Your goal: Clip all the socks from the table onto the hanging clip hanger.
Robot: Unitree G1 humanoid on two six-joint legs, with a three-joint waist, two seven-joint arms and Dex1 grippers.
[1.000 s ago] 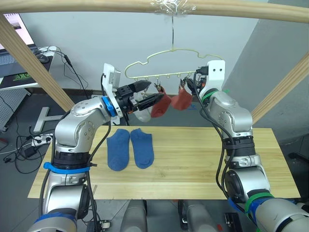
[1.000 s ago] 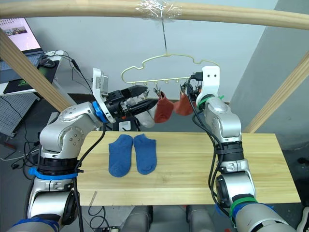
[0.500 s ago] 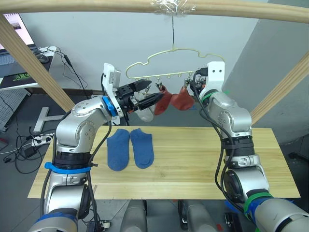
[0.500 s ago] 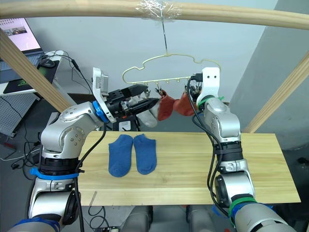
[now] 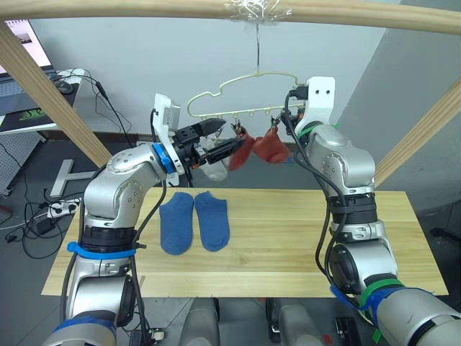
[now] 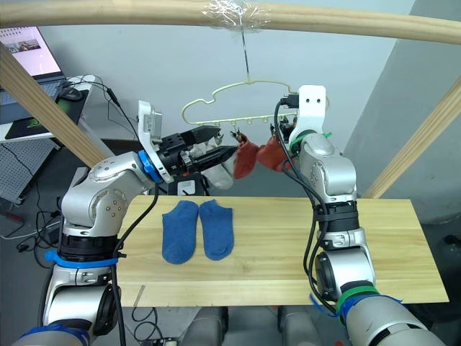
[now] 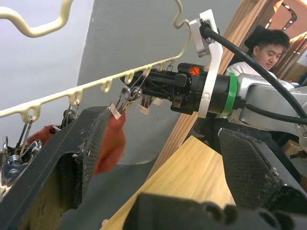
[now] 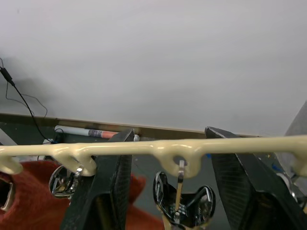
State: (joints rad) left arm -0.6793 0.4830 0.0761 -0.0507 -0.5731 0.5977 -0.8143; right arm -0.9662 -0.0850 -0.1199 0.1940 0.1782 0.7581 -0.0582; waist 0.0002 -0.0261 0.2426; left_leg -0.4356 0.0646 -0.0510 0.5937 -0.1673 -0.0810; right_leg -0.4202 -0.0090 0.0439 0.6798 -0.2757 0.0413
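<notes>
Socks: two blue socks (image 5: 194,221) lie flat side by side on the table (image 5: 288,245), toward its left half, toes pointing at the near edge. Two rust-red socks (image 5: 259,148) hang bunched from clips on the clip hanger (image 5: 241,97), which hangs by its hook from the horizontal wooden pole (image 5: 144,9) overhead. A light grey sock (image 5: 215,170) dangles just below the left gripper (image 5: 220,140), next to the left-hand red sock; how it is held or clipped cannot be made out.

Left gripper: raised to the hanger's lower bar, near its left end. In the left wrist view its two black fingers (image 7: 84,143) stand well apart, with a red sock (image 7: 110,141) just beside the inner face of one finger; nothing clamped between them.

Right gripper (image 8: 165,191): raised to the right end of the hanger bar. In the right wrist view its fingers (image 8: 108,191) are spread, one on either side of a dark metal clip (image 8: 178,195) hanging from a loop in the cream bar. The bar crosses in front of both fingers. Red fabric (image 8: 29,201) sits at the neighbouring clip, to one side.

Hanger bar runs roughly level between the two grippers.

Background: a person (image 7: 264,48) is seated behind the right arm, seen in the left wrist view. A monitor (image 6: 32,52) and loose cables (image 5: 36,216) on the floor stand off to the left.
</notes>
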